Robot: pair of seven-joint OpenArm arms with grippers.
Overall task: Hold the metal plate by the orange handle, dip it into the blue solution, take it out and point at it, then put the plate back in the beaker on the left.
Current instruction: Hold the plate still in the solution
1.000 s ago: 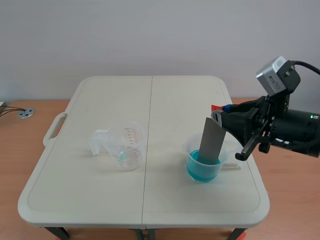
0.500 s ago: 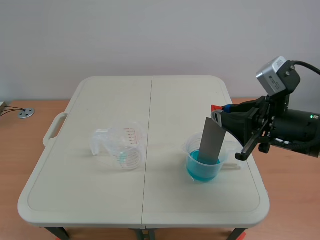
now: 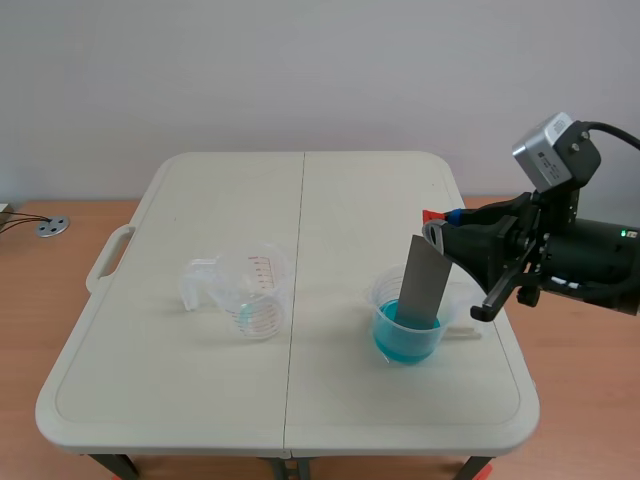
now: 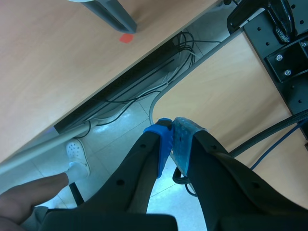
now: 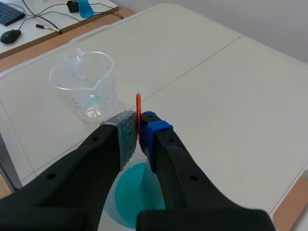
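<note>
my right gripper (image 5: 139, 129) is squeezing the thin orange handle (image 5: 138, 103) between its two pads, so it is holding the metal plate (image 3: 425, 285) by it. the plate is standing tilted in the right beaker (image 3: 373, 296), with its low end dipping down in the blue solution (image 3: 405, 343). the handle end is sticking up above the rim, toward my right arm. the left beaker (image 3: 252, 295) is sitting well apart on the other half of the white table (image 3: 340, 200) – it is holding just a bit of blue at the bottom. my left gripper (image 4: 172, 132) is hanging away from the table – its pads are pressing together with nothing between them, over a floor with cables (image 4: 144, 91).
</note>
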